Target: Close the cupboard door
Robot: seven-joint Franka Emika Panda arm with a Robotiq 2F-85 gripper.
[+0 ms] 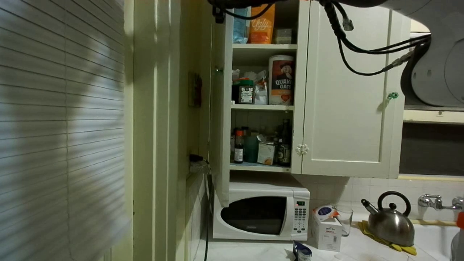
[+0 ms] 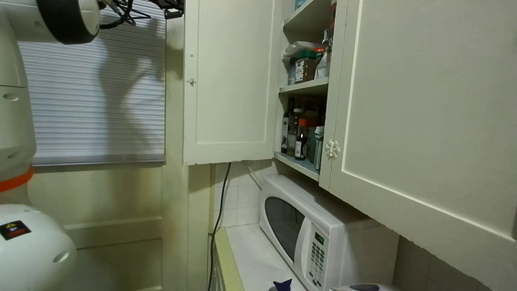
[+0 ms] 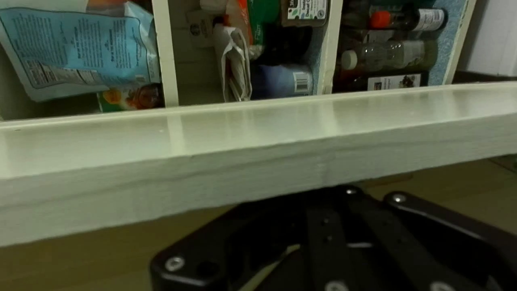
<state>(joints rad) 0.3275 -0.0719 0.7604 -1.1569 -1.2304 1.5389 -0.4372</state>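
The cupboard door [image 1: 220,127] is a cream-white panel door that stands wide open. An exterior view shows it nearly edge-on, with a small knob [image 1: 218,69]. Its inner face [image 2: 234,89] shows in an exterior view. In the wrist view the door [image 3: 258,157] crosses the picture, its free edge towards the camera. My black gripper [image 3: 327,198] is on the outer-face side, its fingertips hidden behind that edge. In both exterior views the gripper [image 1: 218,15] [image 2: 173,13] is high up by the free edge. It looks shut and holds nothing visible. Contact with the door cannot be told.
The cupboard shelves [image 1: 262,107] hold jars, bottles and packets. A matching door [image 1: 346,108] is shut beside them. A microwave [image 1: 261,214] stands below, with a box [image 1: 328,232] and kettle [image 1: 391,224] to its right. A wall with a cable [image 1: 207,217] is close behind the open door.
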